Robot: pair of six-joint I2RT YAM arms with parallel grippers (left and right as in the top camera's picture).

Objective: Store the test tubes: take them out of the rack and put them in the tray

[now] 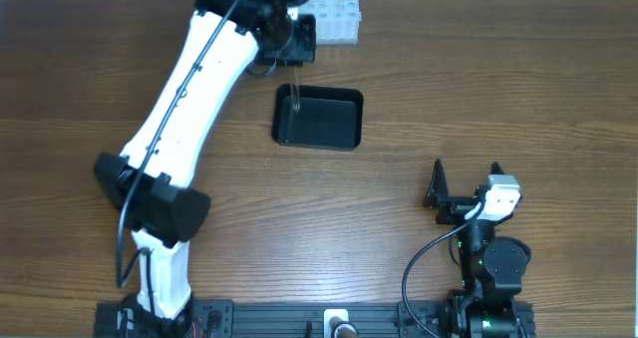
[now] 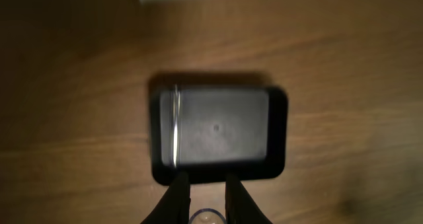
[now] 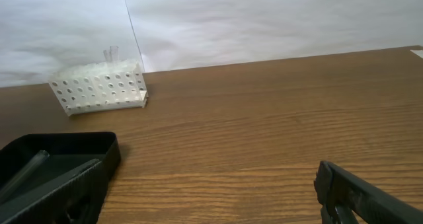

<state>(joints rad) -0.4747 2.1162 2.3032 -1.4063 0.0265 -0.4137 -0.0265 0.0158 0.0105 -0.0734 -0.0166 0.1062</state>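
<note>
Black tray [image 1: 337, 127]: sits on the wooden table [image 1: 518, 79], just in front of the rack and nearer the arms' bases.
Lying tube [image 2: 175, 126]: rests flat inside the tray, close along the wall on my left arm's side.
White rack [image 1: 334, 21]: stands at the far end of the table, just beyond the tray.
Standing tube [image 3: 109, 53]: upright in the rack, poking above its top.
My left gripper [image 2: 206, 178]: raised above the tray and looking down into it. Its fingers are drawn in on either side of a round glass mouth.
Held tube [image 2: 208, 215]: seen between my left fingers, with its rim and clear body showing.
My right gripper [image 1: 466, 170]: raised beside its own base, well apart from tray and rack. Its fingers are spread wide with nothing between them.
</note>
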